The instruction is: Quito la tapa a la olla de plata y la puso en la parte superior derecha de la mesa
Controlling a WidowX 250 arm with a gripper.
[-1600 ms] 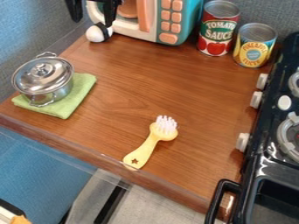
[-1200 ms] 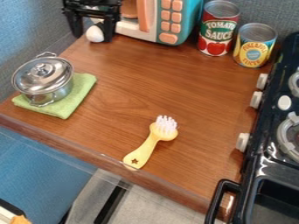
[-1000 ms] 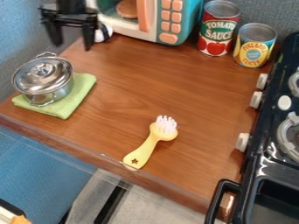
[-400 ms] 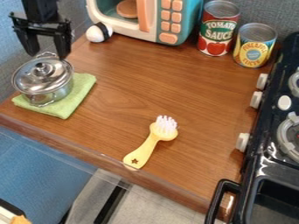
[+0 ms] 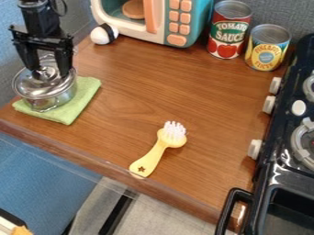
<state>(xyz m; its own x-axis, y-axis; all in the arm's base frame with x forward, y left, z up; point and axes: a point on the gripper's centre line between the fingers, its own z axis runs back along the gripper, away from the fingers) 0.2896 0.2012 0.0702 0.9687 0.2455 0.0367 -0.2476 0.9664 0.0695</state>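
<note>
Our claw (image 5: 47, 72) is wide open over the pot (image 5: 54, 101), holding nothing — the lid (image 5: 32, 86) sits on top, so all our moving is left.

Gleams silver on the pot (image 5: 49, 102) and its lid (image 5: 30, 87), goes black on the gripper (image 5: 47, 72), lime green on the cloth (image 5: 83, 97) and reddish brown with darker grain on the table (image 5: 135, 87). Turns yellow on the brush (image 5: 149, 160), with pale bristles (image 5: 175, 130) and a dark star (image 5: 142, 169), and teal, white and peachy orange on the toy microwave (image 5: 201, 20). Runs red, green and white on the taller can (image 5: 228, 31), yellow and blue on the shorter can (image 5: 267, 48), black-banded white on the ball (image 5: 100, 36), black on the stove (image 5: 276, 176).
</note>
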